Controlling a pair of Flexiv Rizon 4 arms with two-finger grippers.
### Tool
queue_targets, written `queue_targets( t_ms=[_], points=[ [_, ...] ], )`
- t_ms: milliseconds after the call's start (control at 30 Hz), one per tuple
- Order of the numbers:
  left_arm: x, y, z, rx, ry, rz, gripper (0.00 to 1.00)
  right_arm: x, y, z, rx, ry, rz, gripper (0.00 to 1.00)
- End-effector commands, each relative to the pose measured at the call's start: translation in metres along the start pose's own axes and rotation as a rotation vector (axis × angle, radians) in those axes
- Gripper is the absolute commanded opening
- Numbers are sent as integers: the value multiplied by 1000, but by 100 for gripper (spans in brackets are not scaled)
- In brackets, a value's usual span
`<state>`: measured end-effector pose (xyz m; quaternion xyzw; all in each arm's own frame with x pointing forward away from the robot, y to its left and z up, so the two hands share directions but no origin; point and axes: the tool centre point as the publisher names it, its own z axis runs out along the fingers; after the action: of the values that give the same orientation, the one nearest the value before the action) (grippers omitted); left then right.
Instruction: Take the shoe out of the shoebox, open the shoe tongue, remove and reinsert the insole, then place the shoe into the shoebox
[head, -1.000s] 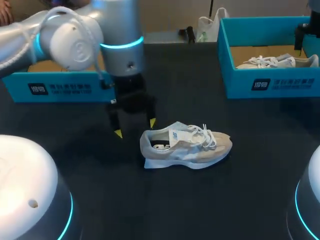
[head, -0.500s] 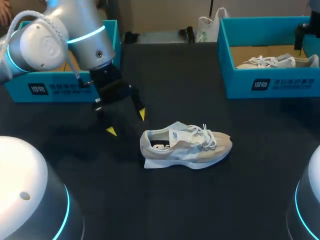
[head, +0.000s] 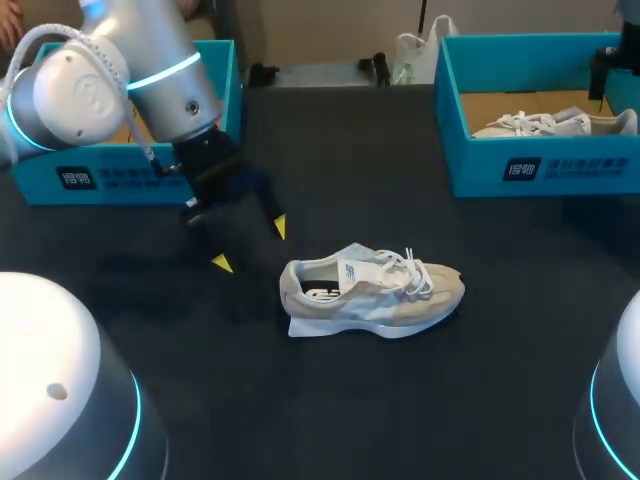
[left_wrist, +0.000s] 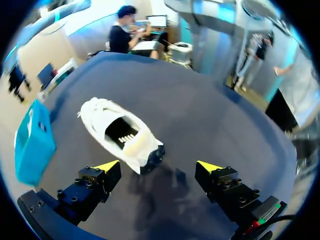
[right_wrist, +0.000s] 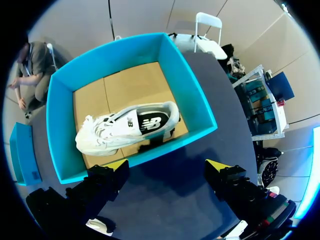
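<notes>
**LEFT ARM CLEAR OF SHOE – SHOE ON TABLE, AWAITING TONGUE STEP**

**Head view.** The pale grey-and-beige laced sneaker (head: 370, 292) lies upright on the black table top (head: 400, 410), heel toward the left arm, well apart from both boxes. Its position matches that of one second ago. The left gripper (head: 251, 246) has drawn back from above the heel and tilted. It now hangs near the heel on the side of the open teal cardboard shoebox at the left (head: 120, 178). Its fingers are spread wide and hold nothing. A second teal cardboard shoebox at the right (head: 540, 165) contains a second pale sneaker (head: 555, 122).

**Left wrist view.** The sneaker (left_wrist: 120, 135) lies ahead of the left gripper (left_wrist: 159, 166), heel nearest. The yellow tips stand far apart, and neither touches it. A dark insole shows inside the shoe opening.

**Right wrist view.** The right gripper (right_wrist: 167, 164) hovers above the near wall of the right-hand shoebox (right_wrist: 195, 105), its fingers wide and empty.

**Assessment.** The removal step appears complete. The withdrawal suggests a repositioning, and tongue opening is the probable next step.
</notes>
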<state>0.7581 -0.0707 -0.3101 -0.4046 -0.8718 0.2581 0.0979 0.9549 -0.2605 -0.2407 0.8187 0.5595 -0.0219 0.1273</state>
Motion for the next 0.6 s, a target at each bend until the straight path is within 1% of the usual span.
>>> queue_targets(
  t_ms=[33,100,267,300,367,600],
  points=[
    [10,9,-2,61,-51,-137,100,0,0,0,-1,2,0,100],
    [12,11,-4,71,-81,-189,100,0,0,0,-1,2,0,100],
    [17,15,-4,156,-131,-296,100,0,0,0,-1,2,0,100],
    [18,16,-4,178,-140,-329,100,0,0,0,-1,2,0,100],
    [19,18,-1,186,-154,-353,100,0,0,0,-1,2,0,100],
    [26,26,10,304,-265,-471,100,0,0,0,-1,2,0,100]
  ],
)
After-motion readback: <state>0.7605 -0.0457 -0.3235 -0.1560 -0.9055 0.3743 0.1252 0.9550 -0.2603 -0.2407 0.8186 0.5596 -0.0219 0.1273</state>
